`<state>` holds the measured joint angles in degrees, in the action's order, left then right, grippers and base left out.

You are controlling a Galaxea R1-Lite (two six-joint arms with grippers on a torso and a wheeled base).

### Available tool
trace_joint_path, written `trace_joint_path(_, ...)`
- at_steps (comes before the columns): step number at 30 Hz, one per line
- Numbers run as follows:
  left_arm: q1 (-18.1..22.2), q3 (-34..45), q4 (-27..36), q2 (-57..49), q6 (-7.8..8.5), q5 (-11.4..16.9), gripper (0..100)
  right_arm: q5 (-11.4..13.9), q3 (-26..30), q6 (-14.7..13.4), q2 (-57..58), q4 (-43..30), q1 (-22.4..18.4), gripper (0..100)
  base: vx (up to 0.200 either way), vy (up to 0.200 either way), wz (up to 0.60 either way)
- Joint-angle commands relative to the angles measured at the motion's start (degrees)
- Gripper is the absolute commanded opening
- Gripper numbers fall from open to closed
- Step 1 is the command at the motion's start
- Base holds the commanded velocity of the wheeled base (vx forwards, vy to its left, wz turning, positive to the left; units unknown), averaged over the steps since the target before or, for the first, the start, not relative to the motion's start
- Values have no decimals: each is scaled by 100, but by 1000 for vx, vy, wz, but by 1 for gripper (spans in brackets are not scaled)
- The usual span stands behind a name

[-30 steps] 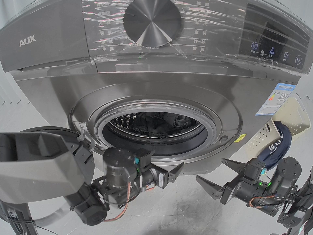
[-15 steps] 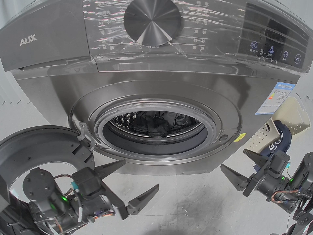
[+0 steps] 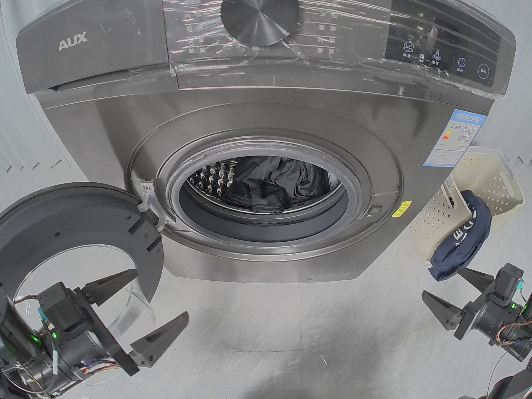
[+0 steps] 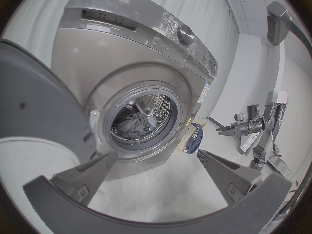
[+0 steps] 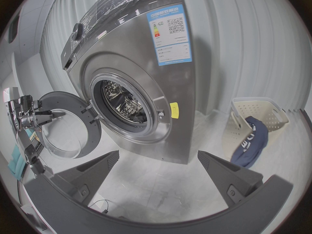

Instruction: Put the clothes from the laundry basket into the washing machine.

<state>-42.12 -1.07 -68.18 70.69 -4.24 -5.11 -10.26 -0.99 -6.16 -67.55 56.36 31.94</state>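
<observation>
The washing machine (image 3: 266, 112) stands with its door (image 3: 72, 217) swung open at the left. The laundry basket (image 3: 493, 178) is beside it at the right. Dark clothes (image 3: 266, 181) lie in the drum, and a navy garment (image 3: 463, 245) hangs over the basket's rim. The left gripper (image 3: 160, 295) and the right gripper (image 3: 441, 282) are both spread wide and hold nothing.

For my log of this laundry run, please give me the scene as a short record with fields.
Machine: silver front-loading washing machine, round grey door swung open
Drum: black crumpled clothes inside
Basket: cream perforated plastic laundry basket, on floor beside machine
Remaining: navy blue garment hanging over basket rim
Left claw: open, empty, low by the door
Right claw: open, empty, low near the garment
</observation>
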Motion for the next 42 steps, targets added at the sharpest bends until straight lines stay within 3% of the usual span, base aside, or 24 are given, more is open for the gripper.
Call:
trace_joint_path(1,441,55,1061,-1682,2,1,100,-11,99,0,1552,-1065,-241,100,0,0,0)
trace_joint_path(2,626,55,1439,-2060,11,10,100,-2,99,18,1807,-1373,-461,100,0,0,0)
trace_joint_path(4,714,63,1606,-2244,11,19,100,-2,99,27,1956,-1505,-584,100,-100,0,0)
trace_joint_path(5,828,98,2063,-2692,11,45,100,7,99,79,2404,-1812,-865,100,-200,0,0)
trace_joint_path(8,1021,90,2643,-3176,-6,54,100,-19,99,185,2993,-2296,-1111,100,-67,0,0)
trace_joint_path(13,1654,98,3971,-4362,20,80,100,51,81,449,4681,-3825,-1893,100,-160,0,0)
trace_joint_path(15,1892,98,4331,-4767,2,194,100,60,11,545,5252,-4344,-2148,100,-200,0,0)
trace_joint_path(17,1900,98,4357,-4802,2,203,100,68,11,554,5305,-4379,-2166,100,0,0,0)
trace_joint_path(18,2269,98,5043,-5575,-24,440,100,86,-130,589,6096,-5144,-2456,100,0,0,0)
trace_joint_path(19,2428,98,5289,-5821,-42,493,100,33,-139,563,6227,-5302,-2508,100,0,0,0)
trace_joint_path(24,2981,98,6352,-6586,-42,564,100,-99,99,431,6219,-5249,-2526,100,0,0,0)
trace_joint_path(27,3087,98,6458,-6542,-165,353,100,-195,90,431,6210,-5258,-2561,100,0,-200,0)
trace_joint_path(29,3465,98,6458,-6542,-138,335,100,-283,90,501,6271,-5275,-2842,100,0,-200,0)
trace_joint_path(31,3799,98,6449,-6560,-112,335,100,-151,81,528,6412,-5293,-3361,100,0,-100,0)
trace_joint_path(32,3948,107,6449,-6595,-50,335,100,-72,81,563,6491,-5302,-3405,100,0,0,0)
trace_joint_path(34,4150,107,6511,-6850,178,405,100,367,81,598,6667,-5302,-3247,100,0,0,0)
trace_joint_path(35,4221,107,6546,-7069,468,555,100,842,72,510,6702,-5319,-3220,100,0,0,0)
trace_joint_path(36,4229,107,6590,-7069,609,607,100,1141,55,493,6711,-5363,-3220,100,0,0,0)
trace_joint_path(38,4212,98,6669,-7025,653,660,100,1149,-59,422,6720,-5618,-3212,100,0,0,0)
trace_joint_path(40,4212,98,6853,-7034,530,643,100,1035,-95,449,6720,-5768,-3212,100,0,0,0)
trace_joint_path(42,4212,90,6880,-7043,530,660,100,1229,-86,686,6720,-5759,-3229,100,0,0,0)
